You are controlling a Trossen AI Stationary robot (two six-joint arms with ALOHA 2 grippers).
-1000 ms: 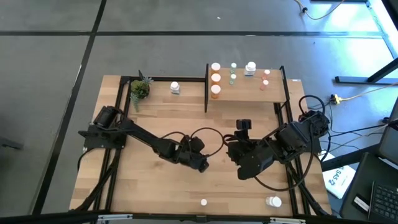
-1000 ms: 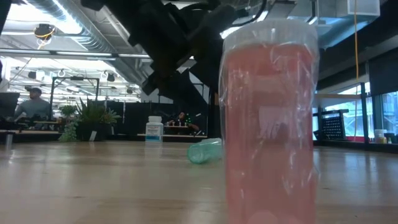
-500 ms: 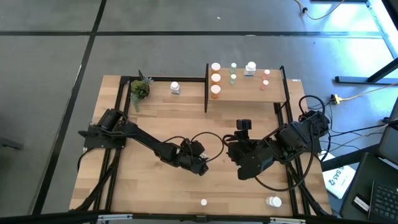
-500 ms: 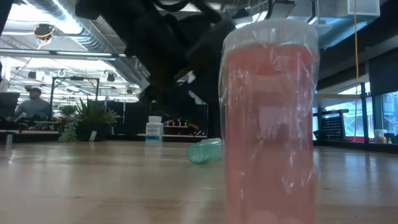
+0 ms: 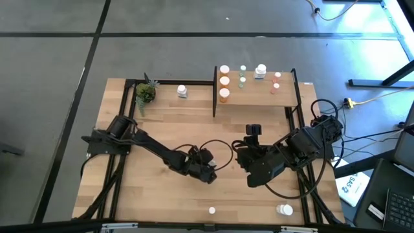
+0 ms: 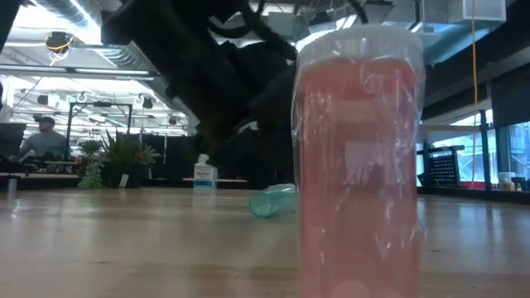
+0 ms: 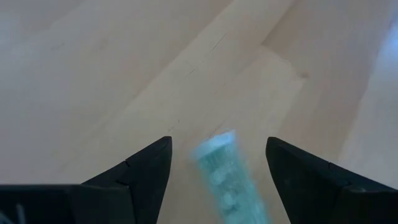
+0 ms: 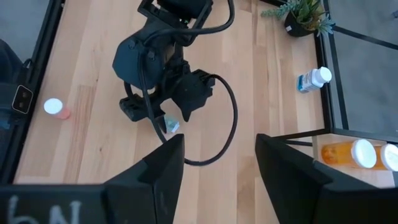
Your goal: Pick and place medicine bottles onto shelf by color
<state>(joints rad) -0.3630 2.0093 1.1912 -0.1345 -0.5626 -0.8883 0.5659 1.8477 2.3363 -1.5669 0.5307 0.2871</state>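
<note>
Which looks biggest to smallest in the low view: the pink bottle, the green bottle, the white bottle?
1. Pink bottle, though it stands nearest the camera.
2. Green bottle, lying on its side.
3. White bottle, farthest back.

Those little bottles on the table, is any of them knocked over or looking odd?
Yes. One green bottle lies on its side on the tabletop, while the pinkish bottle near it stands upright. The left claw hangs open just above the fallen one, a finger on either side.

left gripper lowered over lying green bottle
</note>
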